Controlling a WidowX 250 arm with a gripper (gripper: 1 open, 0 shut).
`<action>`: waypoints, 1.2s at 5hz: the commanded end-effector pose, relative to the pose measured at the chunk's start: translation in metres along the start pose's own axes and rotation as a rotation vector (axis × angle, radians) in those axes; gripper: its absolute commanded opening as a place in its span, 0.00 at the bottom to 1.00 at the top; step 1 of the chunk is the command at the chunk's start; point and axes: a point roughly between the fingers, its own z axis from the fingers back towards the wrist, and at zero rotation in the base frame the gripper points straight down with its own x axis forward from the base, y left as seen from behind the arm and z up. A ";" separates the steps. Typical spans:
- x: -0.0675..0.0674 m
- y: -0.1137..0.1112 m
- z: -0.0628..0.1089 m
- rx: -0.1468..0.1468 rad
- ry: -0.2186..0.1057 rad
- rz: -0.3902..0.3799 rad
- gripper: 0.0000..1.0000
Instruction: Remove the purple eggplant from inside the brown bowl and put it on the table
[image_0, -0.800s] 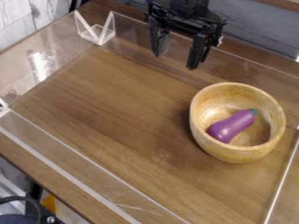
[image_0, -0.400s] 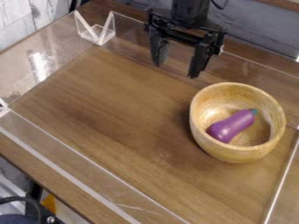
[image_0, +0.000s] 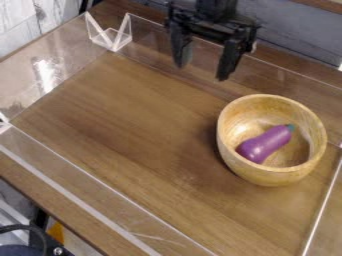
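One purple eggplant (image_0: 266, 143), one brown bowl (image_0: 273, 104), one tool (image_0: 202, 57) — nothing doubled.

no legible txt, no labels, no nos. anywhere

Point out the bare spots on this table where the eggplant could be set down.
The widest free patch is the table left of the brown bowl, running to the left clear wall. A smaller strip lies in front of the bowl. Crowded: the back, under the open gripper. The purple eggplant is in the bowl.
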 end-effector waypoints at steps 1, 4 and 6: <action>0.005 -0.008 0.012 -0.005 -0.040 0.002 1.00; 0.012 -0.062 -0.020 0.041 -0.034 -0.325 1.00; 0.014 -0.075 -0.038 0.079 -0.029 -0.504 1.00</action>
